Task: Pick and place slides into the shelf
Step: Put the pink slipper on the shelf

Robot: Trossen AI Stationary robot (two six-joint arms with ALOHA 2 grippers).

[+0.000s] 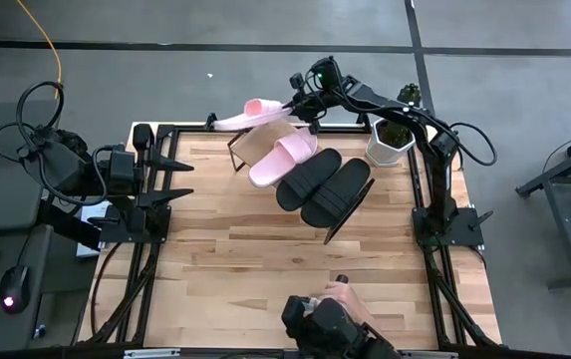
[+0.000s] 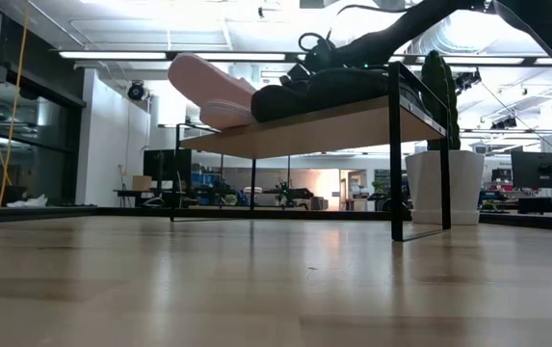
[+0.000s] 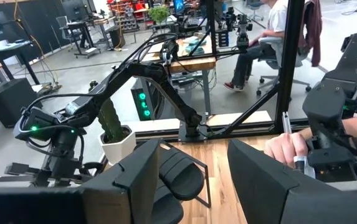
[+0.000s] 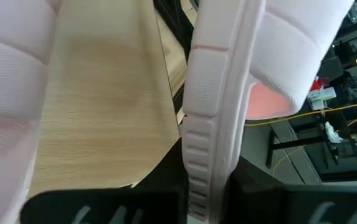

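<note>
Nearest the table's front edge in the overhead view, a person's hand (image 1: 337, 292) rested on a dark device. To the left, the left gripper (image 1: 177, 179) waited over the table's left side, its fingers apart and empty.

Further back stood the shelf (image 1: 255, 142), its light wooden board slanted on a thin black frame. Two black slides (image 1: 325, 185) and one pink slide (image 1: 282, 158) already lay side by side on it. The second pink slide (image 1: 248, 115) was at the shelf's far end, clamped at its edge in the right gripper (image 1: 293, 107), with its heel reaching out past the board. By my reading, three of four slides were placed and only this last one remained to be set down and released.

A white pot with a cactus (image 1: 391, 140) stood just beside the shelf on the right.

The right wrist view showed what the others did not: the pink sole's ribbed edge (image 4: 203, 155) pinched between the dark fingers, above the board (image 4: 97, 118). The table-level view showed the held slide (image 2: 213, 89) raised above the board's left end.
</note>
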